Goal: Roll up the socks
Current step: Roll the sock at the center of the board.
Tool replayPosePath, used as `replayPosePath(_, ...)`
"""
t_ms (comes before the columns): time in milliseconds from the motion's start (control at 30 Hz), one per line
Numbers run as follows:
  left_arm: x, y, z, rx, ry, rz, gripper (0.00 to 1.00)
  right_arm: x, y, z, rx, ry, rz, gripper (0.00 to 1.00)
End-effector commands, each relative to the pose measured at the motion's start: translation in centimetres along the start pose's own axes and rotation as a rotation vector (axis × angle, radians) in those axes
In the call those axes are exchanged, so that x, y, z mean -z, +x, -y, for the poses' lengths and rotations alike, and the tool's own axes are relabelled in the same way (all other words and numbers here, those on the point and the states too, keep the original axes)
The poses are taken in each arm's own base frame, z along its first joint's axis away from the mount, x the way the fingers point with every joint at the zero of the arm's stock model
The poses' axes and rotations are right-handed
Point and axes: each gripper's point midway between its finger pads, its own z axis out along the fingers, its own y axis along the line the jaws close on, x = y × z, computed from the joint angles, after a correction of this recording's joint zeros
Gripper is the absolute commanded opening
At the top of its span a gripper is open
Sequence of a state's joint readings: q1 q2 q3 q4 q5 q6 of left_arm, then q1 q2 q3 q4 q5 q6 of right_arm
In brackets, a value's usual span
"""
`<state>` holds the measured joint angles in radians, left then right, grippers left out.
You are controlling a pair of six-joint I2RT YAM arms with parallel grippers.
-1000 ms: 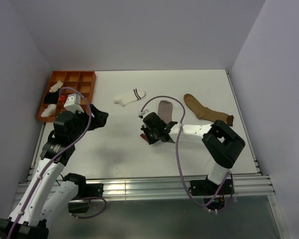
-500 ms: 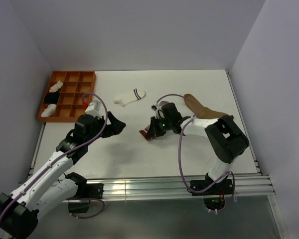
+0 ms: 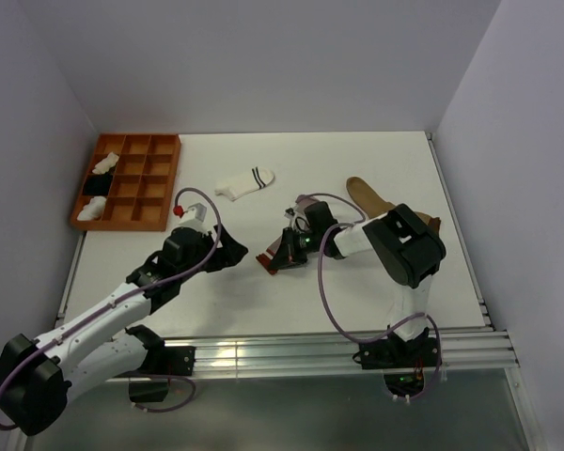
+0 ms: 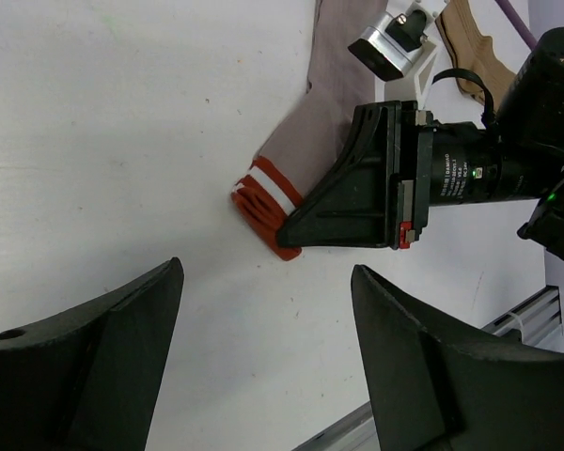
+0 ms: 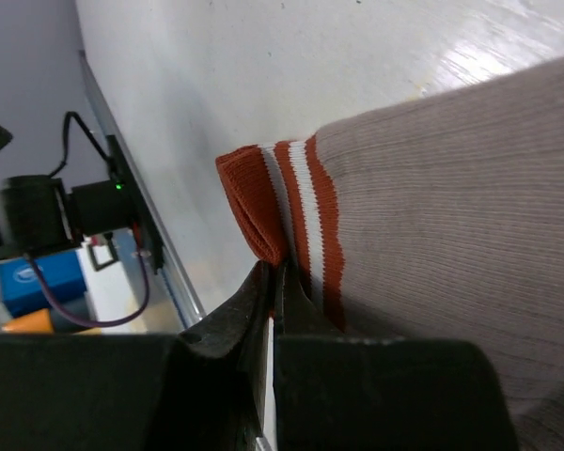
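Pointing at the overhead view, the student asks: "Which sock is being handled, and where does it lie?"

Tutor: "The grey sock [image 4: 331, 94] of ribbed fabric, with a red cuff banded in white, lies flat near the middle of the white table [image 3: 357, 282]. The right gripper [image 3: 280, 257] has its fingers closed on the cuff. The right wrist view shows the two tips pressed together over the stripes, beside the folded red end."

Student: "And the left gripper [image 3: 240, 252]?"

Tutor: "Its fingers [image 4: 103, 348] stand apart with nothing between them. They sit well above the table, near the cuff and facing the right gripper's tips, clear of the sock."

Student: "Where are the other socks?"

Tutor: "A short white sock with dark stripes [image 3: 245, 182] lies farther back, left of centre. A long tan-brown sock with a dark cuff [image 3: 367, 195] lies to the right, partly behind the right arm. Neither gripper touches them. At the far left stands an orange tray of square compartments [image 3: 122, 225]; its leftmost column holds white bundles and a black one."
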<state>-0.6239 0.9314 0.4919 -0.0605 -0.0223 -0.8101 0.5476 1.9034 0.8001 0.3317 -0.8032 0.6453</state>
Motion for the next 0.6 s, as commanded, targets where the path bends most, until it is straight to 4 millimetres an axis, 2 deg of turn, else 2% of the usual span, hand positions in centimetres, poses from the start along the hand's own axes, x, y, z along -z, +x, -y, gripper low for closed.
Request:
replayPosePath(0, -0.6, -1.0, 0.9, 0.021, 0.035, 0.055, 0.78, 0.0, -0.1, 0.4, -0.048, -0.039, 0.014, 0.00)
replayPosePath(133, -1.6, 0.1, 0.3, 0.027, 0.015, 0.017, 0.77, 0.1, 0.1, 1.2, -0.098, -0.031, 0.022, 0.00)
replayPosePath(233, -2.3, 0.9, 0.0, 0.032, 0.006, -0.008, 0.73, 0.2, 0.3, 1.6, -0.123, -0.040, 0.017, 0.00)
replayPosePath(433, -4.1, 2.7, -0.8, 0.032, -0.032, -0.068, 0.58, 0.2, 0.5, 2.1, -0.125, -0.026, 0.012, 0.00)
replayPosePath(567, -5.2, 3.9, -1.6, 0.028, -0.067, -0.121, 0.43, 0.1, 0.4, 2.2, -0.126, -0.023, 0.013, 0.00)
